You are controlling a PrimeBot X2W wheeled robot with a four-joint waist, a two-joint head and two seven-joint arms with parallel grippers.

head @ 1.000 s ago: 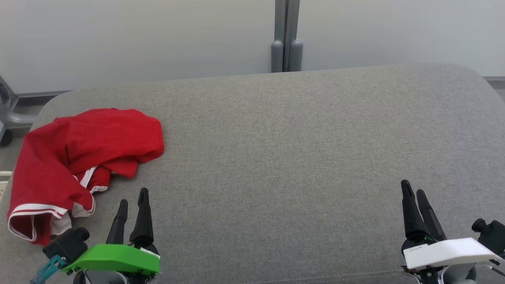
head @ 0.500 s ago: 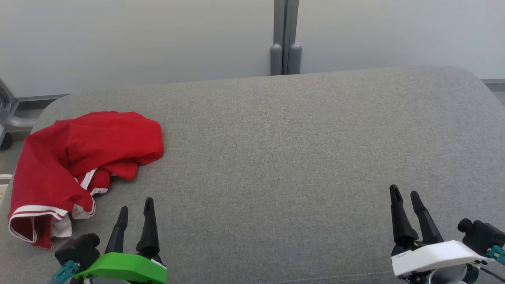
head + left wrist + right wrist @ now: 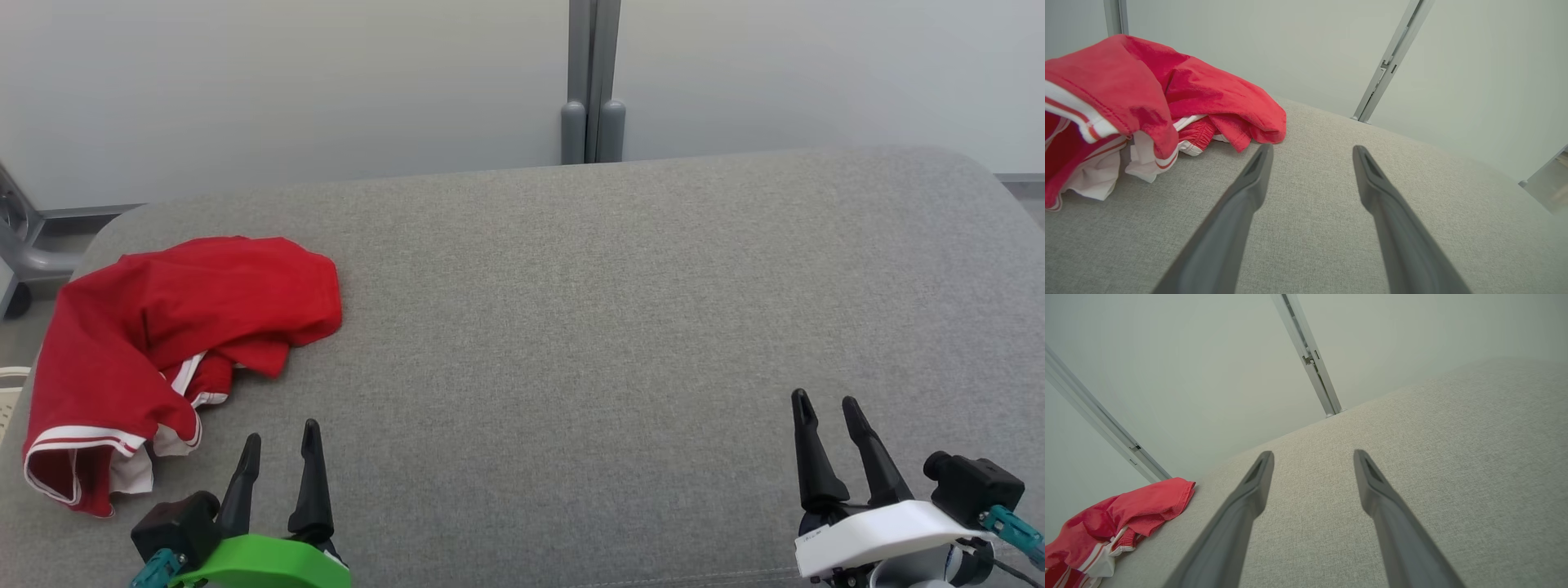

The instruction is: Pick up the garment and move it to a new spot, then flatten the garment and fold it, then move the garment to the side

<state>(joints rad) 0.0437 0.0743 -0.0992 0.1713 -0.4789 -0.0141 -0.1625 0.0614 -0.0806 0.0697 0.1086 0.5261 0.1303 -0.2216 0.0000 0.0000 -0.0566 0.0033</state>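
You have the left gripper (image 3: 280, 434) and right gripper (image 3: 825, 399) both spread wide, empty; the red shorts (image 3: 163, 327) lie crumpled at centre-left on the grey cushion (image 3: 571, 310).

Grey woven-fabric surface (image 3: 571, 286) with rounded far corners, evenly lit. Behind it, pale matt wall panels (image 3: 286, 82) meet at a grey vertical post (image 3: 593, 73) ending in two rounded caps. Far left: grey metal frame (image 3: 24, 257) on a dark caster (image 3: 15, 302), standing on grey floor (image 3: 16, 343).
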